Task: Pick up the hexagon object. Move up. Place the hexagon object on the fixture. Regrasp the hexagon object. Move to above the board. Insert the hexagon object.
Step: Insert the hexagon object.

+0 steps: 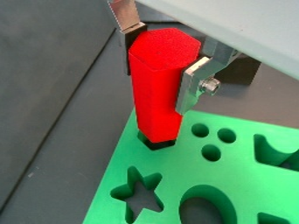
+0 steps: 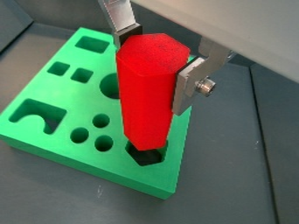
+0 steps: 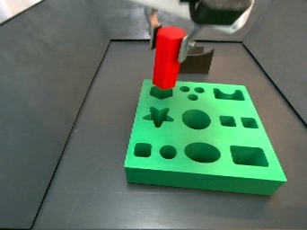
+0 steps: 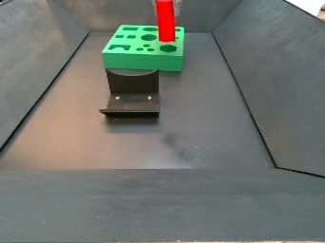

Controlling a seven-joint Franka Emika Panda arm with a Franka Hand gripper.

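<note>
We see the board [image 3: 204,135] lying flat on the dark floor, with the fixture [image 4: 131,98] just in front of it in a side view. The hexagon object [image 2: 149,92] stands upright, its lower end just above the hexagonal hole at a board corner. The gripper [image 1: 167,54] pinches its upper part between 2 fingers [image 1: 194,83].

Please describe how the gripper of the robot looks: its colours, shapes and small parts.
The gripper, above the board's corner, has two flat silver metal finger plates. One plate carries a silver bolt with a washer. The body above them is pale grey-white in the wrist views. No cables or markings show.
</note>
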